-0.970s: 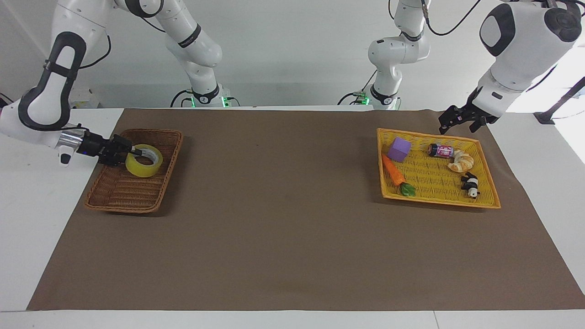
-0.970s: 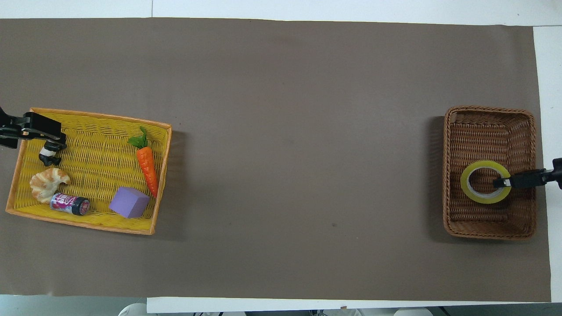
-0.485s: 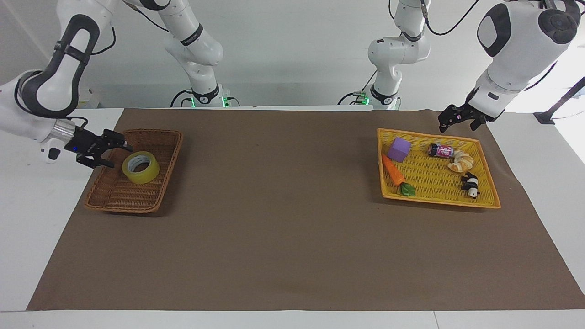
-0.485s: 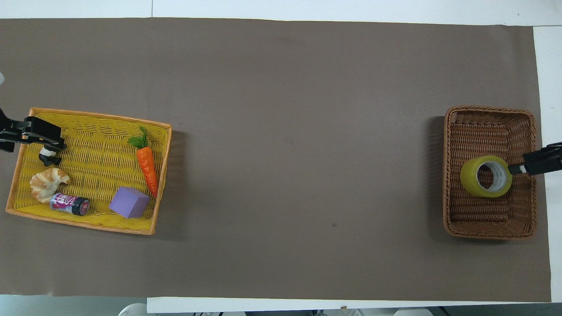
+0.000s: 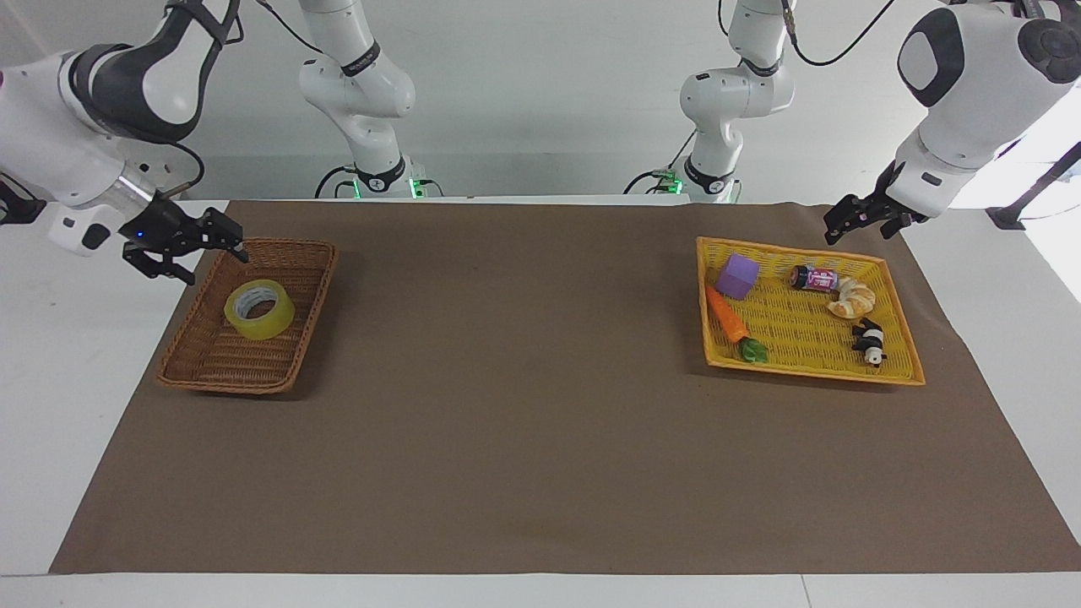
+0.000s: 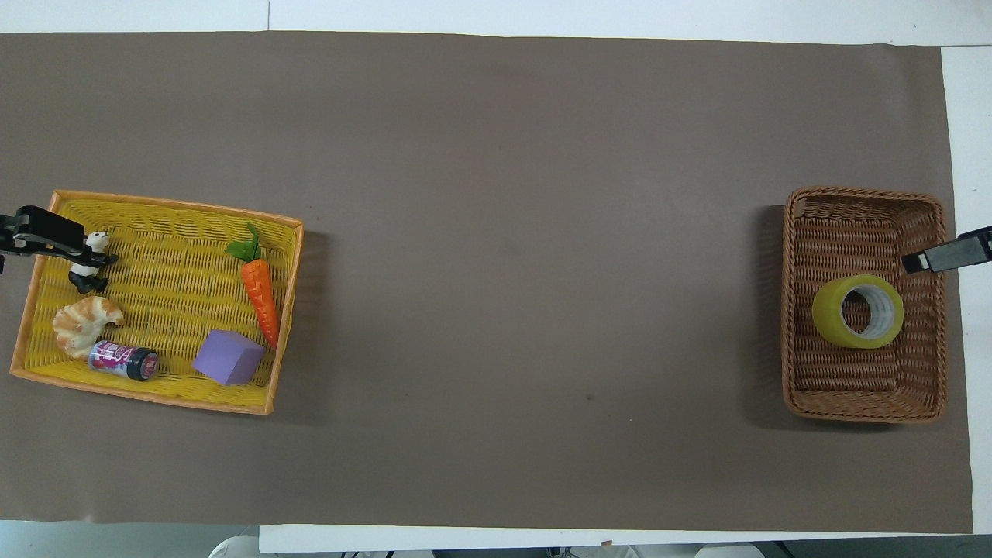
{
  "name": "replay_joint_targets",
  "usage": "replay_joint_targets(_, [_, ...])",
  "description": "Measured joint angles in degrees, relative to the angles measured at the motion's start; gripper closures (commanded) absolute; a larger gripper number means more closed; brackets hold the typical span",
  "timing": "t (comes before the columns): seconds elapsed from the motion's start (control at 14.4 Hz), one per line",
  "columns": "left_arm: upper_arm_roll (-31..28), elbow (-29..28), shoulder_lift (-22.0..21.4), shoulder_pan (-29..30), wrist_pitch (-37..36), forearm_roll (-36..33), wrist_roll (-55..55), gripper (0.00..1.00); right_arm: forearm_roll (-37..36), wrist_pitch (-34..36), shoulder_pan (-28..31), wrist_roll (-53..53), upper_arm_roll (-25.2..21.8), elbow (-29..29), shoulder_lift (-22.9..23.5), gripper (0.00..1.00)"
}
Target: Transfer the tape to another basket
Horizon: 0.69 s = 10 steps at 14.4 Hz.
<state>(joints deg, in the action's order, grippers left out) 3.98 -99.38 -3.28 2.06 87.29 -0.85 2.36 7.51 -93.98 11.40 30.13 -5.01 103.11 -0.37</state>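
Note:
The yellow tape (image 5: 259, 309) lies flat in the brown wicker basket (image 5: 211, 371) at the right arm's end of the table; it also shows in the overhead view (image 6: 858, 311), inside the basket (image 6: 864, 409). My right gripper (image 5: 218, 265) is open and empty, raised over the basket's rim beside the tape and apart from it; its tip shows in the overhead view (image 6: 918, 263). My left gripper (image 5: 849, 226) hangs over the corner of the yellow mesh tray (image 5: 802, 371) at the left arm's end, holding nothing that I can see.
The yellow tray (image 6: 155, 203) holds a carrot (image 6: 261, 294), a purple cube (image 6: 227, 357), a croissant toy (image 6: 84, 322), a small can (image 6: 122, 360) and a panda figure (image 6: 87, 263). A brown mat (image 5: 524, 422) covers the table.
My right gripper has let go of the tape, opened, and drawn back and up out of the basket. The tape lies flat and stays in the basket. The left gripper shifted slightly.

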Motion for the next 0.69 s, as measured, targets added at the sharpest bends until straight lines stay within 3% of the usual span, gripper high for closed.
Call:
replay_joint_targets(0.28, [0.0, 0.0, 0.0, 0.0, 0.0, 0.0, 0.0, 0.0, -6.8, 4.6, -4.5, -12.5, 0.2, -3.1, -3.5, 0.0])
replay_joint_targets(0.55, [0.0, 0.0, 0.0, 0.0, 0.0, 0.0, 0.0, 0.0, -8.0, 12.7, -6.9, -17.2, 0.3, -13.4, -0.3, 0.0])
replay_joint_targets(0.69, [0.0, 0.0, 0.0, 0.0, 0.0, 0.0, 0.0, 0.0, -8.3, 14.0, -8.3, -20.2, 0.3, -15.6, 1.7, 0.0])
